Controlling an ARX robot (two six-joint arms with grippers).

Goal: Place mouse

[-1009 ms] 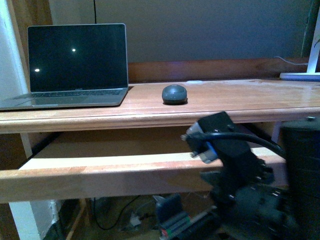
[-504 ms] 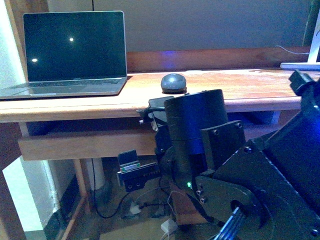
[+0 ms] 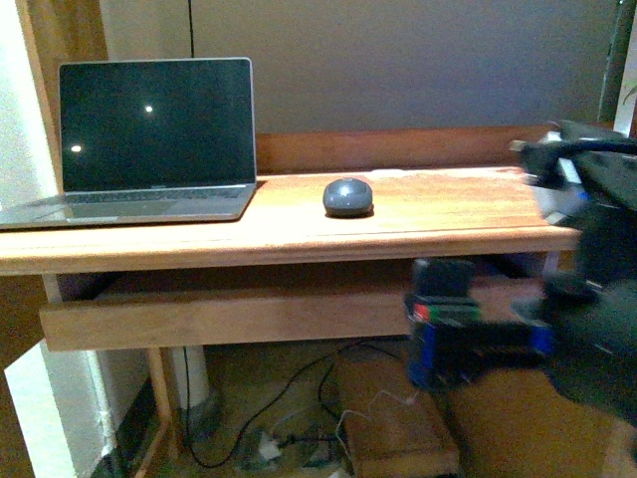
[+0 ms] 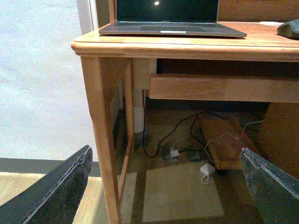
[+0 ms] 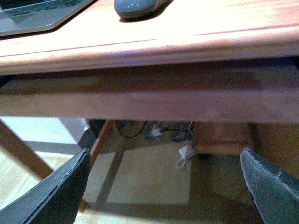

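Observation:
The dark grey oval mouse (image 3: 348, 196) lies on the wooden desk (image 3: 448, 227), to the right of the open laptop (image 3: 149, 139). It also shows at the edge of the left wrist view (image 4: 290, 29) and the right wrist view (image 5: 138, 5). My right arm is a blur at the right of the front view, with its gripper (image 3: 443, 334) below the desk's front edge. In its wrist view the right gripper (image 5: 166, 186) is open and empty, below and in front of the mouse. My left gripper (image 4: 170, 186) is open and empty, low before the desk's left leg (image 4: 100, 130).
A wooden rail (image 3: 219, 314) runs under the desktop. Cables (image 3: 289, 438) and a wooden box (image 3: 398, 428) lie on the floor under the desk. A raised wooden ledge (image 3: 398, 147) lines the back. A white wall (image 4: 42, 79) stands left of the desk.
The front view has shifted. The dark arm that filled the middle half a second ago is now at the right, blurred. The mouse and laptop stay in place on the desk.

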